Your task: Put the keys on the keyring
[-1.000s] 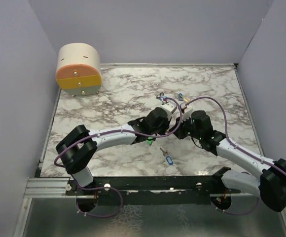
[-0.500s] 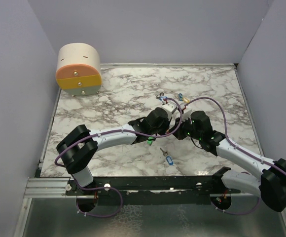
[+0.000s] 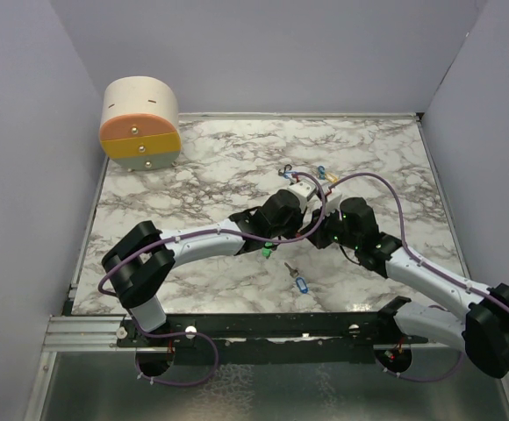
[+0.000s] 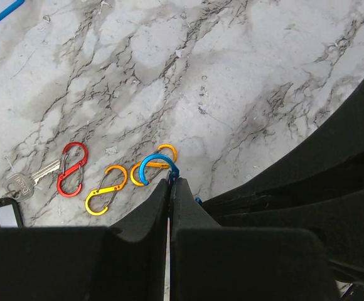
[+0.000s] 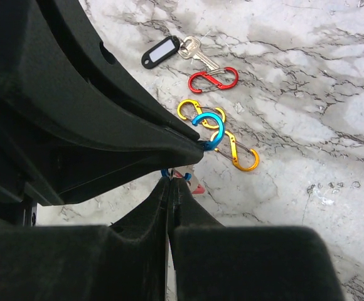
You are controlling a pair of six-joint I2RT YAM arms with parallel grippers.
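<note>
The left gripper (image 4: 171, 185) is clenched on a blue clip (image 4: 152, 169), judged to serve as the keyring. The clip's free loop projects just beyond the fingertips. The right gripper (image 5: 169, 188) is closed as well, its tips brought up against the left gripper. A red-tagged key (image 5: 192, 182) shows just beside those tips, but whether it is gripped cannot be told.

No key is seen threaded on the blue clip, so the task is judged to be at its first threading, with every key left.

Two orange clips (image 4: 105, 189) lie just ahead of the left fingertips, well below the blue clip, and are out of its way. Further left, a red clip (image 4: 72, 168) lies just beside a black-tagged key (image 4: 6, 212). A blue-tagged key (image 3: 300, 283) lies on the near side of both grippers.
</note>
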